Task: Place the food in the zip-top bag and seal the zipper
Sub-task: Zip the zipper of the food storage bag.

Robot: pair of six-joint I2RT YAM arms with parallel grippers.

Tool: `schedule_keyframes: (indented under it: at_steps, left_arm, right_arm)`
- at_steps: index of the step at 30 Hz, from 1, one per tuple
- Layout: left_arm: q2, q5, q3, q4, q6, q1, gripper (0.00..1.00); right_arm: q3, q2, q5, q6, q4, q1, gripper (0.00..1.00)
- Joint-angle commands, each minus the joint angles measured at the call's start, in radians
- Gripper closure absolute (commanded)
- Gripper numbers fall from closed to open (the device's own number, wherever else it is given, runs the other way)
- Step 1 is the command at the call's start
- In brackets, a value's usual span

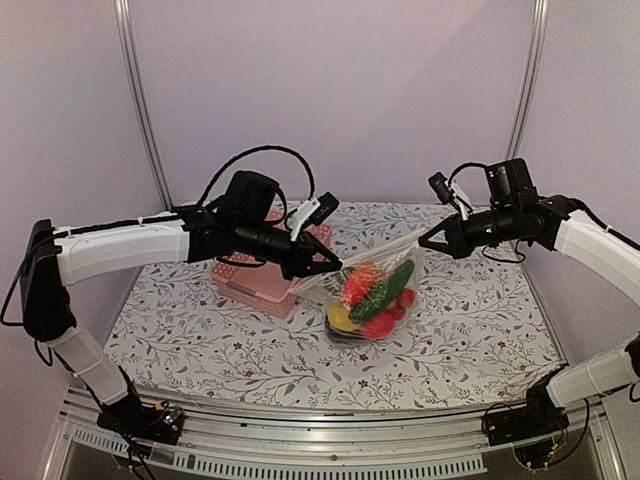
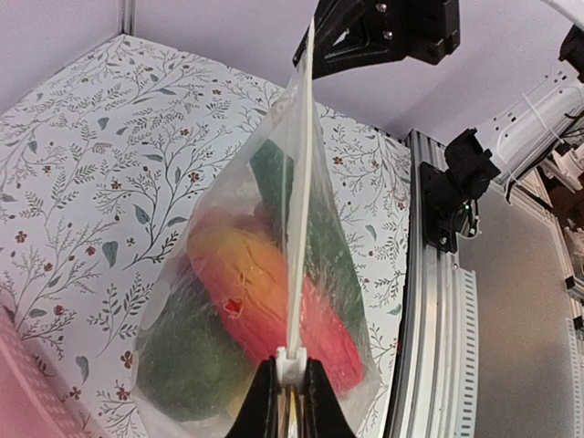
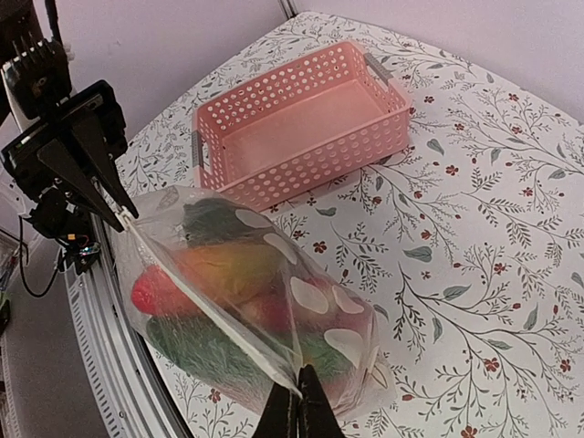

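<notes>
Both left fingers point(image 2: 288, 372) and right fingers point(image 3: 298, 388) pinch the zipper, the left partway along, the right at one end.

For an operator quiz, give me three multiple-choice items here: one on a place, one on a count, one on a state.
1. The toy food lies: A in the pink basket; B in the zip-top bag; C in neither.
2. Grippers pinching the bag: A none; B one; C two.
3. The basket is: A empty; B half full; C heaped.
Key: B, its colours show through the clear plastic; C, left gripper clamps the zipper partway along and right gripper clamps one end; A, its bare floor shows.
</notes>
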Motion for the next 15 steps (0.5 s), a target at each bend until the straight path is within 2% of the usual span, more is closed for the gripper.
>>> schedule_keyframes:
  at_steps: [1,7,11,15]
  left_arm:
    - [-0.068,-0.022,-0.095,-0.134,0.025,0.055,1.00]
    - [-0.103,-0.016,-0.150,-0.131,0.029,0.071,0.99]
    - [-0.080,0.007,-0.126,-0.110,0.014,0.071,0.99]
    - [-0.048,-0.025,-0.064,-0.073,-0.003,0.071,1.00]
  right_arm:
    - [0.004,0.002,0.133,0.027,0.037,-0.058,1.00]
    - [-0.003,0.008,0.110,0.036,0.051,-0.060,1.00]
    - [-0.006,0.015,-0.017,0.031,0.073,-0.060,1.00]
    - [0.036,0.032,-0.081,0.051,0.065,-0.060,0.82]
